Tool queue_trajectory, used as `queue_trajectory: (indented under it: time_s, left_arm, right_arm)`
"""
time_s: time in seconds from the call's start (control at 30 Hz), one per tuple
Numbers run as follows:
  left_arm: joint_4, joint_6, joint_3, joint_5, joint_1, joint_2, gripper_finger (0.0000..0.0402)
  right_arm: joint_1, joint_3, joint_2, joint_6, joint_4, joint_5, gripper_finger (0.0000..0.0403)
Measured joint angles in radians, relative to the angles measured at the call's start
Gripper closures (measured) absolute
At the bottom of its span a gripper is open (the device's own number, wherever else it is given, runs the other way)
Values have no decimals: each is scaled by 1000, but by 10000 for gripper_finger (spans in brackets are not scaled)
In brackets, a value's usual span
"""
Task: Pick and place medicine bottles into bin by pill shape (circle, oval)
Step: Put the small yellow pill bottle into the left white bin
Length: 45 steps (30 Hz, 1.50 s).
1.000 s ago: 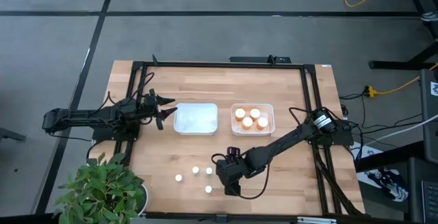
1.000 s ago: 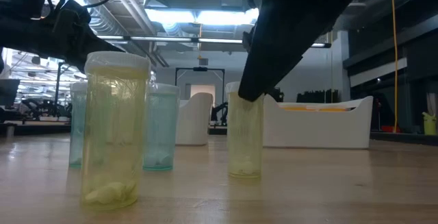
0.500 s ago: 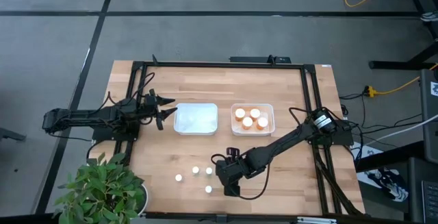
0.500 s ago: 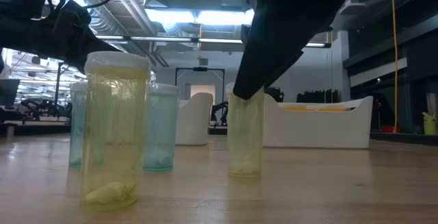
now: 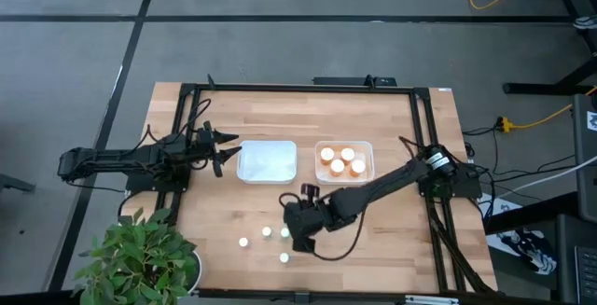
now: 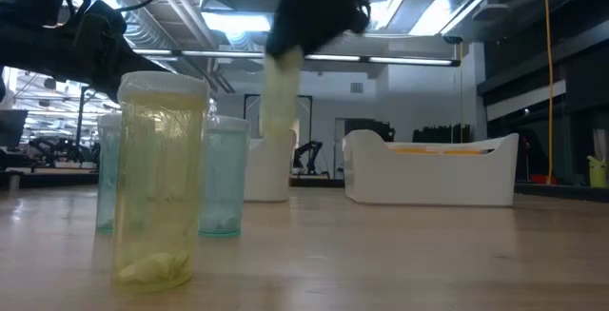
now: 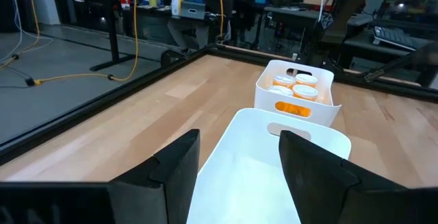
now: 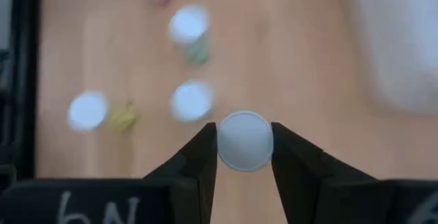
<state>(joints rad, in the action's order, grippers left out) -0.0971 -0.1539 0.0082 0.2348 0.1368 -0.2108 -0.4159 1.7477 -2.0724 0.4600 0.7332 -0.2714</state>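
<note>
My right gripper [image 5: 298, 233] is shut on a small pale yellow-green medicine bottle [image 6: 279, 92] with a white cap [image 8: 243, 140], held above the near middle of the table. Four more pale bottles stand on their bases on the wood [image 6: 160, 178] [image 6: 224, 178] [image 6: 107, 173]; the right wrist view shows three of their caps below the gripper [image 8: 188, 24] [image 8: 191, 101] [image 8: 87, 109]. My left gripper [image 5: 219, 151] waits open, just left of the empty white bin [image 5: 267, 161]. Beside that bin, another bin [image 5: 343, 162] holds orange bottles. My right gripper pinches the bottle between its two fingers at the top, on opposite sides of the white cap [image 8: 226, 142]. The fingers come from above, pointing down. The bottle hangs below them, about upright, its base [image 6: 276, 135] lifted clear of the table.
The black frame rails [image 5: 187, 109] run along the table's left, far and right sides. A potted plant [image 5: 140, 258] stands at the near left corner. Bare wood [image 5: 392, 240] lies at the near right. In the left wrist view both bins [image 7: 274, 155] [image 7: 294, 90] stand ahead.
My right gripper has shut on the pale bottle and lifted it clear of the table. It has then carried the bottle toward the table's far edge and slightly toward the left. The other bottles and my left arm have kept still.
</note>
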Motion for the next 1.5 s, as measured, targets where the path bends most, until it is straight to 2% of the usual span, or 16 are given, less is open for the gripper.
queue_trajectory:
  time_s: [0.17,0.33,0.6,0.87,1.13,1.37,1.5]
  left_arm:
    - [0,0,0,0,0,0,208]
    - [0,0,0,0,0,0,208]
    - [-1,0,0,0,0,0,208]
    - [-1,0,0,0,0,0,208]
    - [-2,0,0,0,0,0,208]
    - [-2,0,0,0,0,0,207]
    - [-1,0,0,0,0,0,208]
  right_arm:
    - [54,164,1,-91,107,-143,285]
    - [145,244,3,-205,55,-164,286]
    - [327,191,-34,-176,0,-14,286]
    - [435,134,-99,-128,-35,115,286]
    - [454,134,-182,-129,-30,137,286]
    - [454,134,-187,-136,-34,89,286]
    - [461,134,-187,-132,-32,106,286]
